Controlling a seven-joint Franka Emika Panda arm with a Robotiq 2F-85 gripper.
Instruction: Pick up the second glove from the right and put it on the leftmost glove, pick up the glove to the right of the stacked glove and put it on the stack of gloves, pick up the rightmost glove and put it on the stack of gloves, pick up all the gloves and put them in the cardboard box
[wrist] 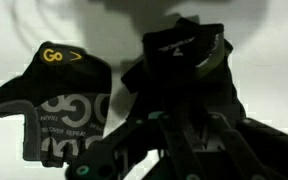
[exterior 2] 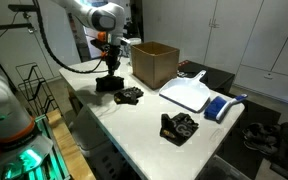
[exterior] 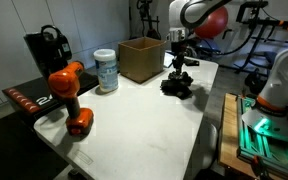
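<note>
Orange drill (exterior: 69,93) — wht canister (exterior: 105,70)

Black glove (wrist: 54,110), yellow logo (wrist: 52,55), brown cardboard box (exterior: 140,58), orange drill (exterior: 69,88)

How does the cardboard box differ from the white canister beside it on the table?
The cardboard box is plain brown; the white canister carries a blue label. The box is squarish with flat sides, the canister round. The box is wider than the canister. Both stand upright on the white table.
</note>
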